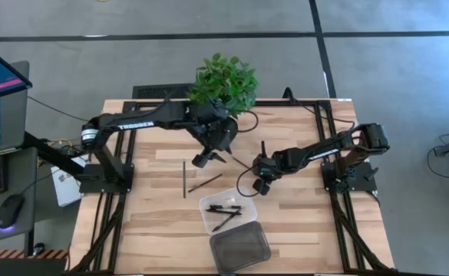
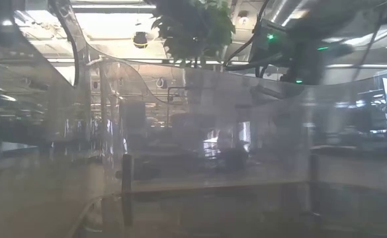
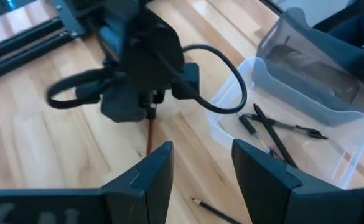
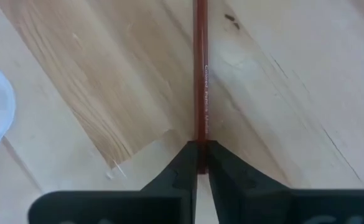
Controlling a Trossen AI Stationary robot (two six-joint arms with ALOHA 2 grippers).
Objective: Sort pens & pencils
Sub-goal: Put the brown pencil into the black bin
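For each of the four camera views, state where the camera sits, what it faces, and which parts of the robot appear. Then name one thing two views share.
High view: overhead, straight down on the wooden table; both arms, left gripper, right gripper.
Low view: table height, looking through a clear container wall; arm parts overhead.
Left wrist view: faces the right gripper and pens in the clear bin; own open fingers.
Right wrist view: looks down at its gripper nearly shut on a red pencil.
Shared: both wrist views show that red pencil.
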